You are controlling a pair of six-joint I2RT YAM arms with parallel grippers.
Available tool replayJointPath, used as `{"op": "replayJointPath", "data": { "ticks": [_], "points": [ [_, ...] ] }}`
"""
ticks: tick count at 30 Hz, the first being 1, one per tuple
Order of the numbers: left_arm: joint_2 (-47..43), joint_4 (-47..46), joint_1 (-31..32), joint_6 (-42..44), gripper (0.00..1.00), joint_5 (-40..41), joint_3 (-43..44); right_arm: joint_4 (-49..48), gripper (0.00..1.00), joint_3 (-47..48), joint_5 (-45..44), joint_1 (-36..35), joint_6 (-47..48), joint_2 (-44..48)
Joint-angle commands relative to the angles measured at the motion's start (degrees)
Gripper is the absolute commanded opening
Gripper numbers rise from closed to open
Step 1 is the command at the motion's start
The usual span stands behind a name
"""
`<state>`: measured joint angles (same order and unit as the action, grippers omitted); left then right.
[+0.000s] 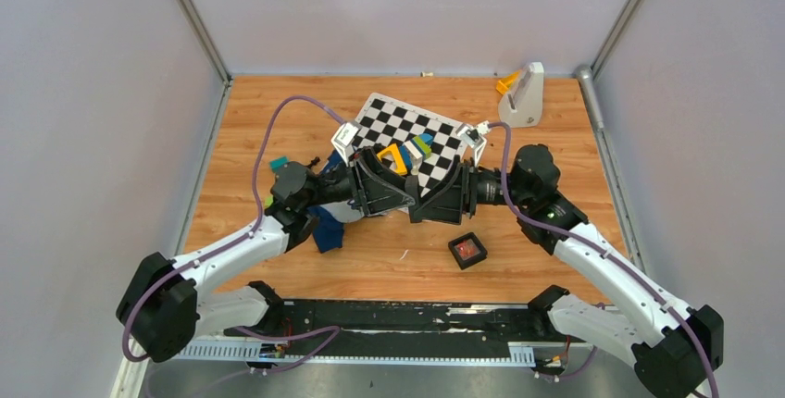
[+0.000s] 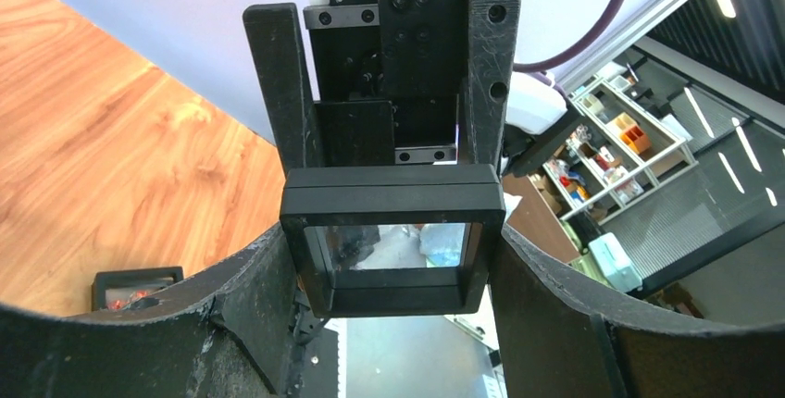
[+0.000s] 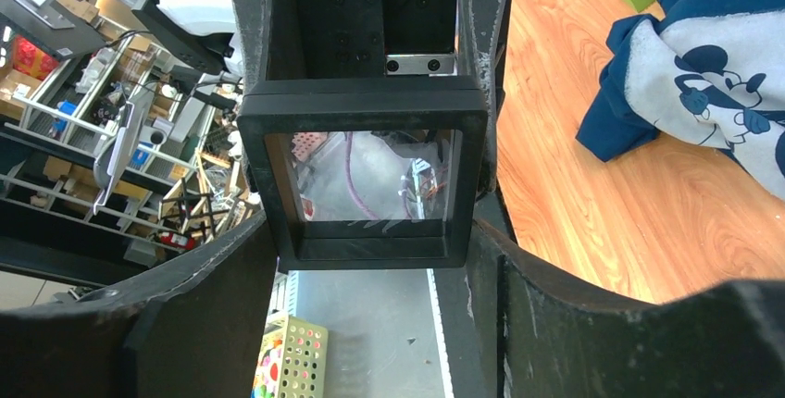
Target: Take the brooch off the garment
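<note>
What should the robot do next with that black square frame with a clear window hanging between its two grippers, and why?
Probably the left gripper should let go of the black square frame with the clear window now that the right one holds it too. The frame hangs between both grippers; the left gripper clamps it, and so does the right.

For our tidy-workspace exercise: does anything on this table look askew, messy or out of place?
Yes. The checkered mat lies at a slant to the edges of the table, with toy blocks scattered on it. The blue shirt is bunched in a heap, partly under the left arm, not laid flat.
</note>
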<state>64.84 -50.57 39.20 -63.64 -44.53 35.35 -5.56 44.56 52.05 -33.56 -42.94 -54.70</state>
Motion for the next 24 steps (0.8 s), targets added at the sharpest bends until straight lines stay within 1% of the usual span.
{"op": "replayJointPath", "data": {
  "ticks": [1, 3, 5, 8, 11, 14, 18, 24],
  "points": [
    [0.92, -4.40, 0.16, -0.32, 0.00, -2.07, 2.79, -6.95, 0.46, 0.80, 2.08, 0.25, -5.00, 0.38],
    [1.37, -5.84, 0.12, -0.65, 0.00, -2.33, 2.49, -8.79, 0.29, 0.41, 2.68, 0.34, -7.64, 0.38],
    [1.69, -8.01, 0.13, -1.34, 0.00, -2.46, 1.94, -10.90, 0.23, -0.27, 2.61, 0.50, -10.31, 0.69],
    [1.98, -12.06, 0.05, -2.83, 0.00, -2.76, 1.36, -15.06, 0.20, -1.98, 2.11, 1.02, -14.29, 2.23],
    [1.89, -14.47, -0.34, -4.91, 0.00, -3.16, 1.17, -15.99, 0.19, -2.50, 1.12, 1.58, -14.99, 4.32],
    [1.14, -14.07, -0.49, -4.87, 0.00, -3.21, 1.15, -15.62, 0.17, -2.04, 1.18, 2.12, -15.37, 5.31],
    [0.36, -13.63, -0.53, -4.35, 0.00, -2.82, 0.61, -15.56, 0.11, -1.73, 1.62, 2.35, -16.00, 5.64],
    [0.30, -13.85, -0.49, -4.37, 0.00, -2.44, 0.28, -19.88, 0.09, -2.69, 3.15, 2.49, -19.04, 4.77]
  ]
}}
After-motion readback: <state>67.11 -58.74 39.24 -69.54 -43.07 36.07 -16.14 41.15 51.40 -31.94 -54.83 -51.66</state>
